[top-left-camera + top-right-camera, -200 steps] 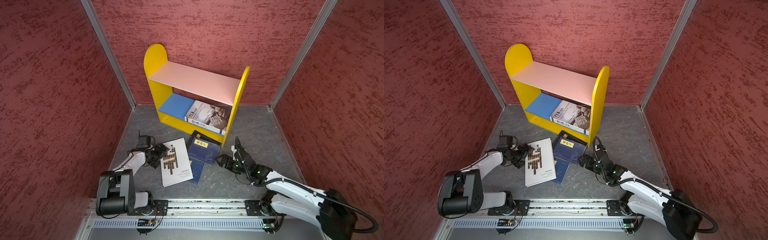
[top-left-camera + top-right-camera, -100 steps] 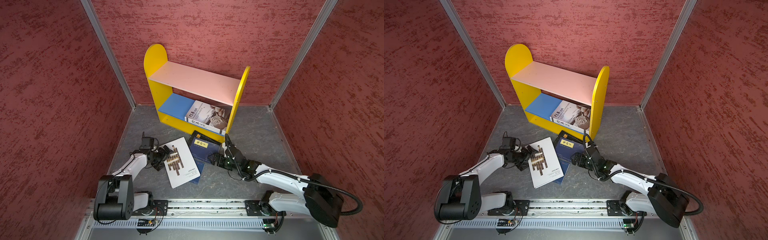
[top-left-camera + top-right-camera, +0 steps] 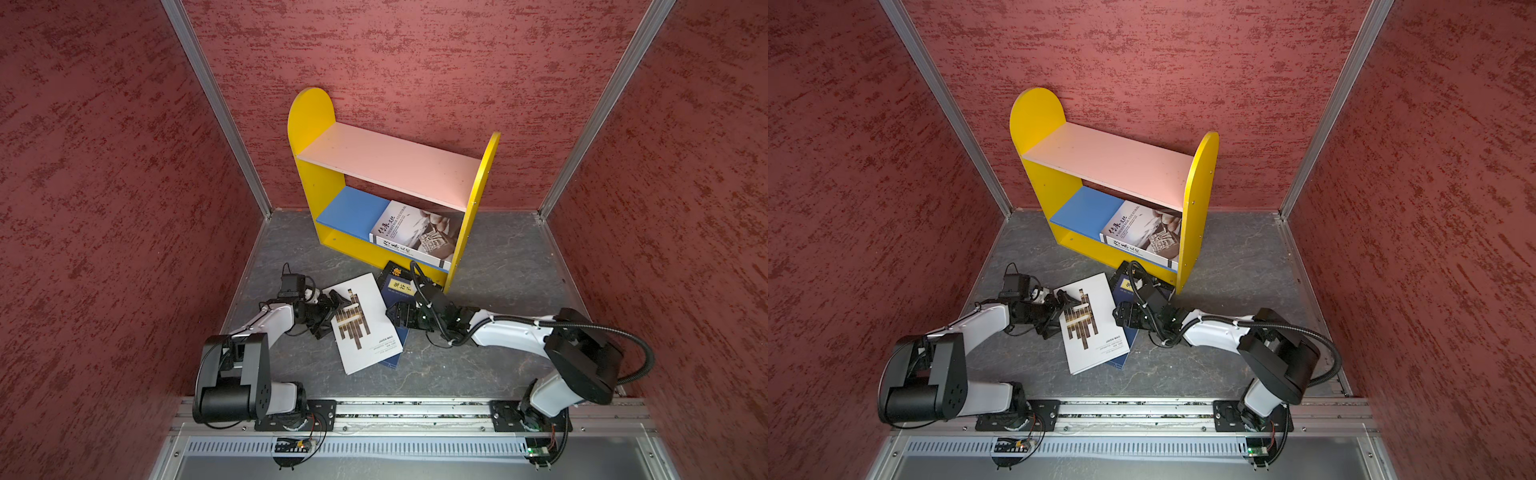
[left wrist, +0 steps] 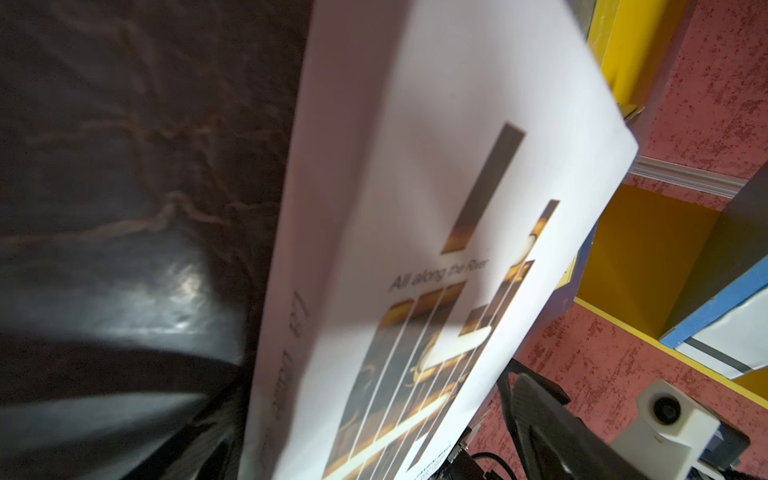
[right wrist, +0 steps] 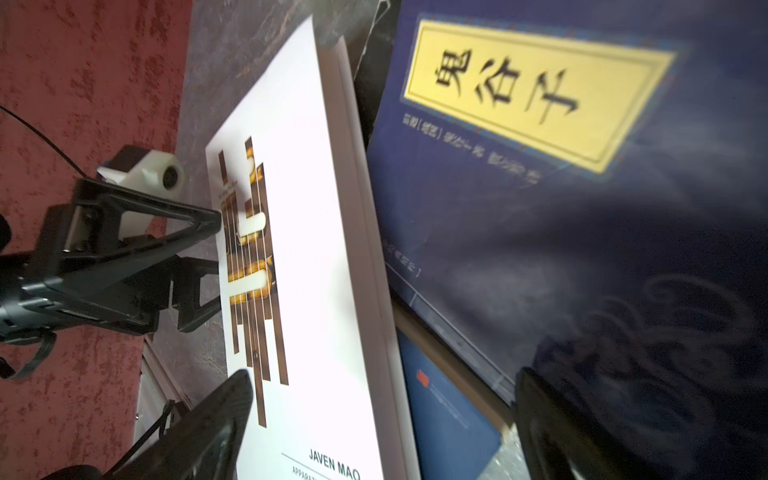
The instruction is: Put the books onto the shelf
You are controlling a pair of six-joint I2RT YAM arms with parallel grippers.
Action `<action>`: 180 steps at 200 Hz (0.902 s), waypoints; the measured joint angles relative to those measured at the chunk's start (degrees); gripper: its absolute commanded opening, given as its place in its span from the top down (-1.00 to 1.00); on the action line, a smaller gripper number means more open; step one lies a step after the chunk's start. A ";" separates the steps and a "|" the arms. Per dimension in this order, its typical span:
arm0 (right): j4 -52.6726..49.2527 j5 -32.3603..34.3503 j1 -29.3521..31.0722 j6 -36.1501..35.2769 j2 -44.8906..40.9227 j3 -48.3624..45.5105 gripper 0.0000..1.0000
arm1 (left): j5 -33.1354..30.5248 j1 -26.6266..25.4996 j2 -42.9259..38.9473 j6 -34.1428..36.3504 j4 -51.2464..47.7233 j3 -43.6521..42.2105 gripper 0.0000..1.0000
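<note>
- Grip depth matters most here: the left claw (image 3: 332,315) stands wide, its fingers on either side of the 9 o'clock edge of the brown-bar white book (image 3: 368,332). One finger is over the cover. Whether the other is under the book, I cannot tell.
- That book lies mid-bench (image 3: 498,266), overlapping a navy book (image 3: 391,360) at its 5 o'clock corner. The labelled navy book (image 3: 400,287) sits touching it at 2 o'clock, with the black book (image 3: 392,270) beyond.
- I would push the claw further in before closing. A wide, heavy book pinched at its rim will likely droop or twist.
- The right claw (image 3: 395,318) is also wide and empty, low over the labelled navy book at the white book's 3 o'clock edge. It looks placed to brace that edge.
- The shelf (image 3: 309,120) stands at 12 o'clock. Another white book (image 3: 415,232) fills the 3 o'clock end of its blue board, so aim for the 9 o'clock end.
</note>
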 measured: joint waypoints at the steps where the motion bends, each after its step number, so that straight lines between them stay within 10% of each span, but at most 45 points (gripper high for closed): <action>1: 0.02 -0.07 0.00 -0.09 0.28 0.20 -0.98 | 0.09 0.00 0.04 0.04 0.07 0.00 -0.95; 180: -4.24 -6.75 -0.70 -6.21 9.31 9.33 -0.18 | -6.38 0.09 -3.26 4.66 -1.27 -0.76 -0.93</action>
